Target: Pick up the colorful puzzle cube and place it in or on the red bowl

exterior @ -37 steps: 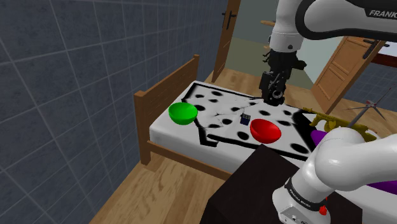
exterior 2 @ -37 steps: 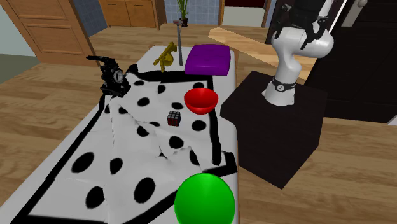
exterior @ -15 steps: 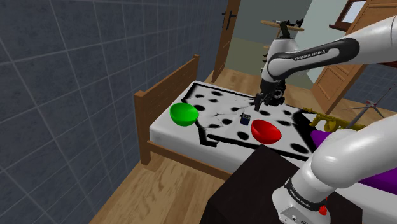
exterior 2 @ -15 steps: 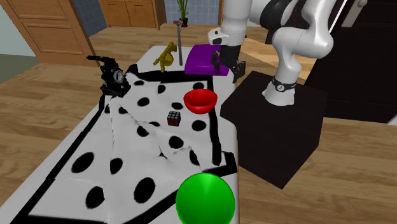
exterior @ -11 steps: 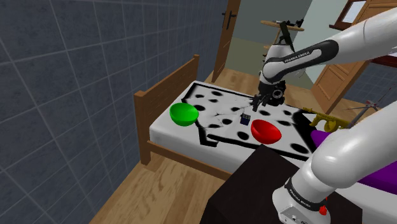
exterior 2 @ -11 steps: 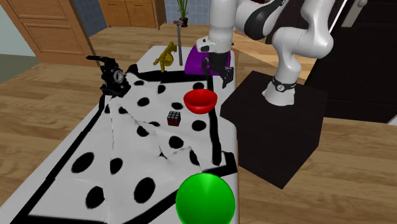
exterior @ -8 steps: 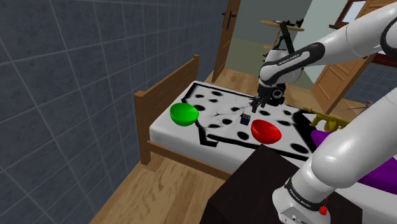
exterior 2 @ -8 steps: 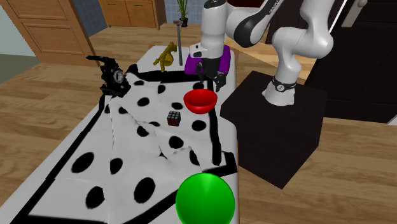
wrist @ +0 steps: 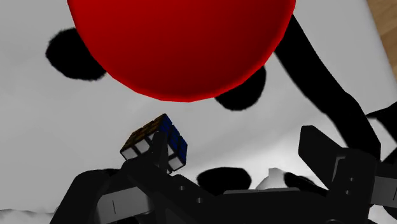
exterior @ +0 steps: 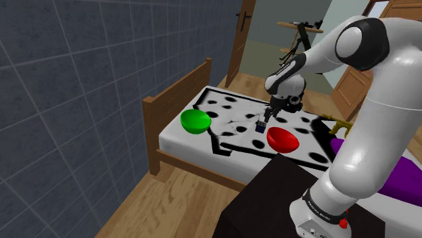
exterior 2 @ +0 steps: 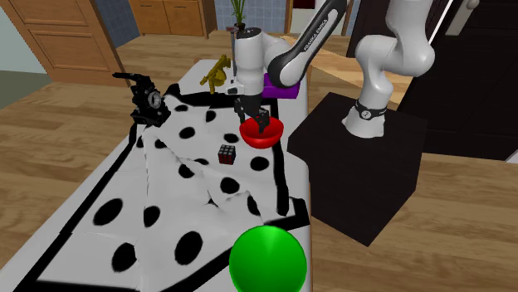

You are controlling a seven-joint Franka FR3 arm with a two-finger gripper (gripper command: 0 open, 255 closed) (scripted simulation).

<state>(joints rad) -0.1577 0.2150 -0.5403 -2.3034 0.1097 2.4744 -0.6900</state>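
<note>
Hovering spread wide, gripper (wrist: 232,149) nr puzzle cube (wrist: 156,141) lying beside red bowl (wrist: 181,51).

Small "FRANKA EMIKA" txt on arm base (exterior: 315,206), barely legible; larger on upper link.

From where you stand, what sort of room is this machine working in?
Most likely a bedroom in a house. The work surface is a bed with a wooden frame and a black-spotted white cover. A purple pillow lies at one end, and wooden doors open off a plank floor.
</note>
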